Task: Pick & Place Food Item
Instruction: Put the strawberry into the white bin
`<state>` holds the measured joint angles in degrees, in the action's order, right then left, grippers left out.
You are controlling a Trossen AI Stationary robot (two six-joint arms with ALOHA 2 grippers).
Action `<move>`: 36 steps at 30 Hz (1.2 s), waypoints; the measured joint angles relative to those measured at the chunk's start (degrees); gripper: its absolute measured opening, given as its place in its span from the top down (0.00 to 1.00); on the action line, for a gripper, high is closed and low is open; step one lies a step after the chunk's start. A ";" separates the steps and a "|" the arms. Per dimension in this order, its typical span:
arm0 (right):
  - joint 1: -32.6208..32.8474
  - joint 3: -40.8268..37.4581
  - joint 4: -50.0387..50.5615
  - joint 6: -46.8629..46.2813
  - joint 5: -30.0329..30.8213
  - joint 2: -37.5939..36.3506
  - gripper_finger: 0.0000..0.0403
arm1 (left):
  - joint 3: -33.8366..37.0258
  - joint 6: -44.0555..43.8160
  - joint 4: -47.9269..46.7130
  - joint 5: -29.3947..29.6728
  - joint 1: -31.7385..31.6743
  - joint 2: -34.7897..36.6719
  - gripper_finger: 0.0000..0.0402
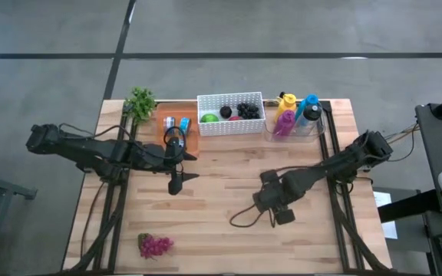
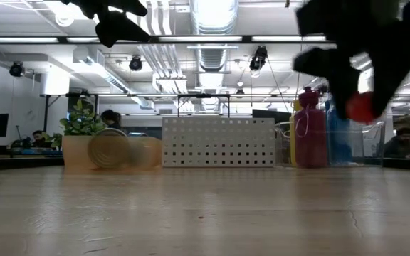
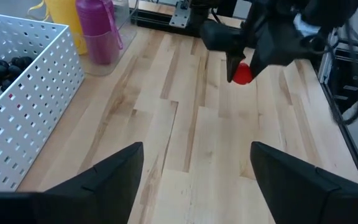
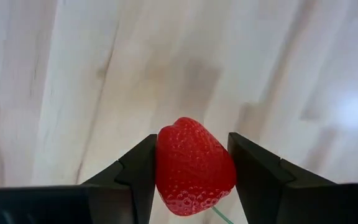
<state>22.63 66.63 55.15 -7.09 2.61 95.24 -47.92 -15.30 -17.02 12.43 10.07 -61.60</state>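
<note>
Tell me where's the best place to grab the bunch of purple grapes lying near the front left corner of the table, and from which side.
Probably from straight above. The purple grapes lie flat and alone on the wooden table, with nothing beside them. Close the pincer across the narrow width of the cluster, around its middle. A dark stem end shows at the left, but gripping the body seems safer.

A red strawberry (image 4: 193, 165) sits low in the middle of the frame, clamped between the two dark fingers (image 4: 132, 177) of the right gripper (image 4: 193, 169), one pressing on each flank of the fruit. Its skin is glossy and dotted with small seeds, and a thin pale green strand shows at its lower edge. Behind it, filling the rest of the frame, lies the light wooden tabletop (image 4: 73, 68), its planks running on a slant, with a bright glare patch at the right.
</note>
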 joint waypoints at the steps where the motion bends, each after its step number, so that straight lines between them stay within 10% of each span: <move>1: -0.62 1.45 0.32 0.77 0.80 0.00 0.59 | 0.00 0.03 -0.01 -0.01 0.00 0.02 0.26; 12: -12.89 15.23 2.56 12.22 12.78 0.00 0.58 | 0.00 0.49 0.01 -0.01 -0.04 0.00 0.25; 36: -49.09 23.01 -17.13 10.66 4.55 4.97 0.58 | 0.00 0.47 0.04 0.01 -0.02 0.00 0.18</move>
<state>-26.47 89.65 38.02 3.58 7.16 100.21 -47.92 -14.83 -16.99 12.45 10.04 -61.60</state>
